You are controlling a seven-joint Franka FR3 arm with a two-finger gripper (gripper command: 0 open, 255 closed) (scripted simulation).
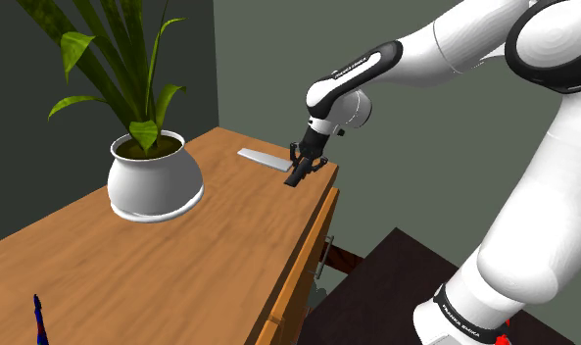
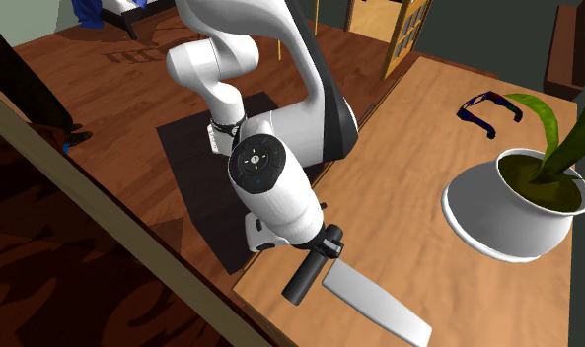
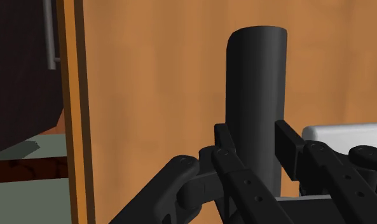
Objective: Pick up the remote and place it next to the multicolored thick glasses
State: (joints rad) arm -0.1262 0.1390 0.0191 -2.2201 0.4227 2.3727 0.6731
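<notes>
The remote (image 1: 294, 179) is a dark, rounded bar lying at the corner of the wooden table (image 1: 180, 265), close to the edge. In the second exterior view the remote (image 2: 305, 276) pokes out from under my wrist. My gripper (image 1: 298, 169) comes down on it from above. In the wrist view my gripper (image 3: 255, 137) has one finger against each side of the remote (image 3: 257, 76), shut on it while it still rests on the wood. The multicoloured glasses (image 2: 489, 106), blue with red, lie at the far end of the table beyond the plant; they are also the blue shape (image 1: 40, 319).
A flat grey slab (image 2: 379, 304) lies right beside the remote, touching or nearly so. A white pot (image 1: 153, 181) with a tall green plant stands mid-table between remote and glasses. The table's edge (image 3: 72, 114) runs close by the gripper, with drawer fronts below.
</notes>
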